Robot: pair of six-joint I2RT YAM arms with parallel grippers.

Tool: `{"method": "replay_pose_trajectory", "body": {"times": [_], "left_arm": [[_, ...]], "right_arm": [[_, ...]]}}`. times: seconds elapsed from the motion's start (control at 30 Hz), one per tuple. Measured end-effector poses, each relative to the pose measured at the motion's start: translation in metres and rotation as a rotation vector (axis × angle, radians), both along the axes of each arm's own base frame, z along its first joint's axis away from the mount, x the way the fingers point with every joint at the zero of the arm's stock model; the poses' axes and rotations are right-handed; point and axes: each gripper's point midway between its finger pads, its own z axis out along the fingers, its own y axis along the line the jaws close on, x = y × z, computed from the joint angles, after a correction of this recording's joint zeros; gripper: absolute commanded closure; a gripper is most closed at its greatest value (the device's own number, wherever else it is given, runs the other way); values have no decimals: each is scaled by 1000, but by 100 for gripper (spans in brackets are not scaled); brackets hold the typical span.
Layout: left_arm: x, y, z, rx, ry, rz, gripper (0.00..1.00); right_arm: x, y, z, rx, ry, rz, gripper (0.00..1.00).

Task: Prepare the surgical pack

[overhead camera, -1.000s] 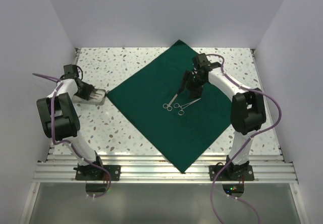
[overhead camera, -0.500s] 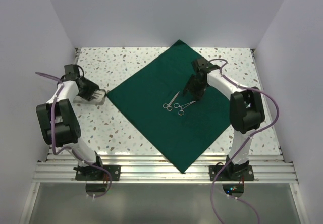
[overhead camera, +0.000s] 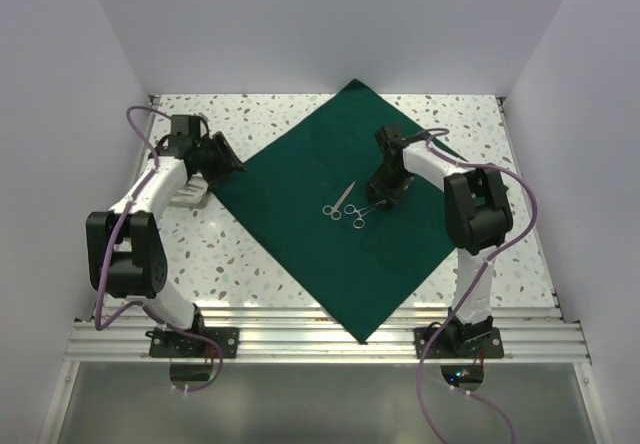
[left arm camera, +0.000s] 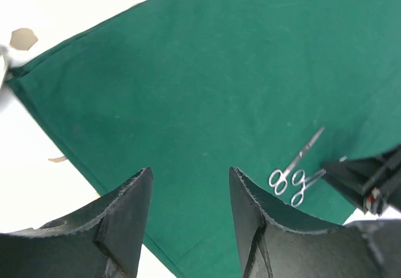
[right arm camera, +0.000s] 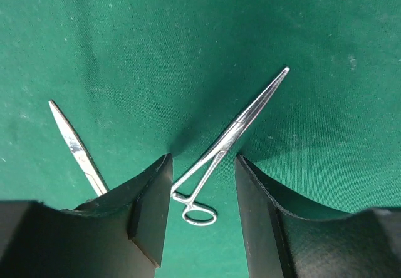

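Top external view: the green cloth (overhead camera: pixel 330 244) lies spread flat as a diamond on the speckled desk (overhead camera: pixel 250 264), with the scissors (overhead camera: pixel 340 198) and a clamp (overhead camera: pixel 366 210) side by side near its middle, not touching. Just off the cloth's left corner sits a white object (overhead camera: pixel 190 192), partly hidden under the left arm. The left gripper (overhead camera: pixel 226 162) hangs over that corner, its fingers parted with nothing between them, well apart from both tools. The right gripper (overhead camera: pixel 385 196) is low over the clamp. In the right wrist view its fingers stand spread on either side of the clamp's shaft, not closed on it, and the scissors lie just outside the left finger.
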Motion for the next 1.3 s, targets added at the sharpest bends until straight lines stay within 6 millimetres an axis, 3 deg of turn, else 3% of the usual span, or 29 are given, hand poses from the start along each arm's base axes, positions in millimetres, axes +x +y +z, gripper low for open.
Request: {"method": "replay_pose_trajectory", "body": {"times": [0.17,0.67,0.83,0.9,1.07,1.3], "left_arm": [[3,-8,14,-12,-52,-72,45],[1,-34,32,-67,-116,-225,46],[-2,-47,37,-94,-141,-299,32],[-4,-57,41,-111,-160,-343,26],[-15,-98,53,-168,-217,-492,25],[-40,-169,59,-276,-255,-708,22]], "right_arm": [[2,-1,-1,-11,12,-22,58],[-6,-6,-2,-28,65,-42,97],[-6,-6,-2,-27,66,-41,100],[-6,-5,-1,-21,61,-33,100],[-7,2,11,6,10,35,100],[-3,16,56,85,-160,175,100]]}}
